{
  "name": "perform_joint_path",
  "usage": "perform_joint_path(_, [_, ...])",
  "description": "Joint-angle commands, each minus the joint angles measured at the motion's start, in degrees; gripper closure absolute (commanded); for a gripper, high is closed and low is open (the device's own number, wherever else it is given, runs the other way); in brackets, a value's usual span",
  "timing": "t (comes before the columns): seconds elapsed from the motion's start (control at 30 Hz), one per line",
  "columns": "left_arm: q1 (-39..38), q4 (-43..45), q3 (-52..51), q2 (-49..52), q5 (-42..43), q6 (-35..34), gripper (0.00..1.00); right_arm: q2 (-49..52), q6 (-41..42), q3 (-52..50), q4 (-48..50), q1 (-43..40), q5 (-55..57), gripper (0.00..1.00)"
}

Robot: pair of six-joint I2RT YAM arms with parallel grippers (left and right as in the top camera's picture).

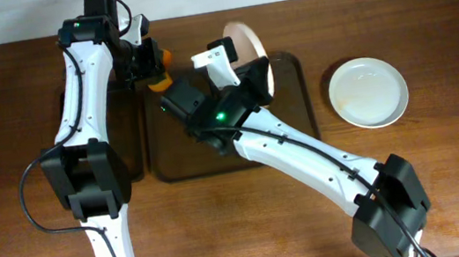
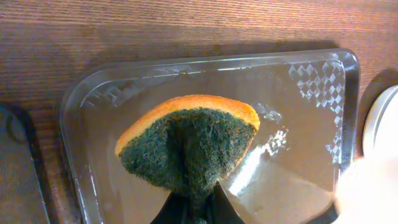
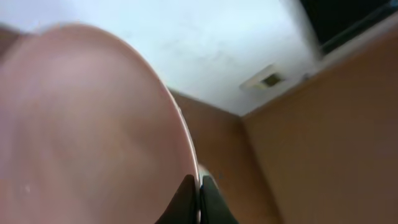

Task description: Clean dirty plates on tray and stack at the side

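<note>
Two plates are in view. One plate [image 3: 81, 124] stands up on edge above the far rim of the tray [image 1: 296, 93], which sits mid-worktop toward the far edge. The right pincer [image 3: 199, 198] is pinched tight on its thin rim. The second plate [image 1: 368, 92] lies flat and looks clean, off the tray toward the right edge of the worktop. The left pincer [image 2: 194, 210] is closed on a sponge [image 2: 186, 140], green scouring face showing, above the far left corner of the tray.

Likely trouble: a rim-only hold resists a sideways push poorly, so a firm wipe could swing the plate or slip it loose onto the tray. The sponge, held by a narrow tuck, may fold rather than scrub.
</note>
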Motion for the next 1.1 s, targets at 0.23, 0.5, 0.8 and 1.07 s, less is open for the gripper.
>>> perform_joint_path(0.23, [0.37, -0.48, 0.79, -1.22, -5.62, -0.48, 1.00, -3.58, -1.79, 0.28, -9.35, -43.21, -78.31, 0.96])
perform_joint_path(0.5, [0.37, -0.96, 0.79, -1.22, -5.62, -0.48, 1.00, -3.56, -2.82, -12.02, 0.50, -66.82, -78.18, 0.96])
perform_joint_path(0.8, [5.77, -14.27, 5.05, -8.20, -15.13, 1.88, 1.00, -3.61, -5.64, -8.35, -3.04, -66.05, -88.52, 0.39])
perform_joint_path(1.07, [5.99, -6.19, -15.52, -6.08, -31.78, 2.08, 1.00, -3.58, -5.84, -8.07, -3.41, -63.08, -88.08, 0.28])
